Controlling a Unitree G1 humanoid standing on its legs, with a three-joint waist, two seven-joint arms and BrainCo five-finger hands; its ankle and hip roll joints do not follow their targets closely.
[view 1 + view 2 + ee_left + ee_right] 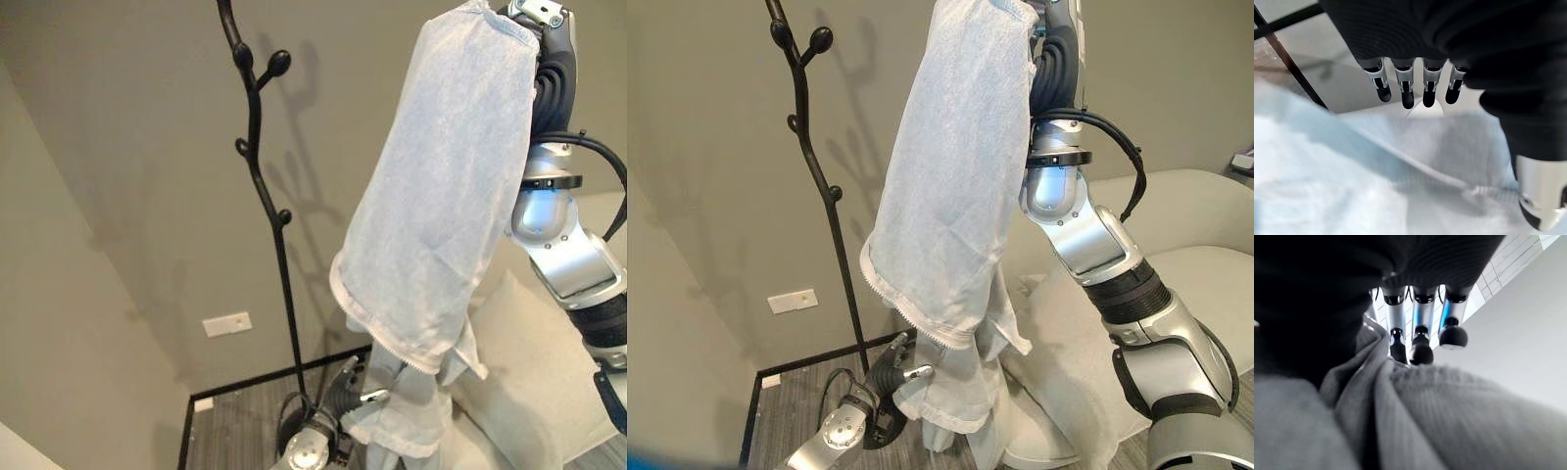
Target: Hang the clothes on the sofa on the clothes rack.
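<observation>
Garment (441, 196), white: gripped high by right robot hand (549, 59); left robot hand (896, 370) open beside lower part (rack (260, 157) beside).

Plain grey wall (127, 147) all across back. White outlet plate (226, 324) low on it, around 7 o'clock. Striped grey floor (235, 426) below, black skirting (255, 380).

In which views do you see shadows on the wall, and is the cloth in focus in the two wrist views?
In the left eye view the clothes rack throws a soft, doubled shadow on the wall to its right; the right eye view shows the same. In the left wrist view the garment is blurred near the camera. In the right wrist view the cloth is dark and soft, against bright light behind the right hand.
</observation>
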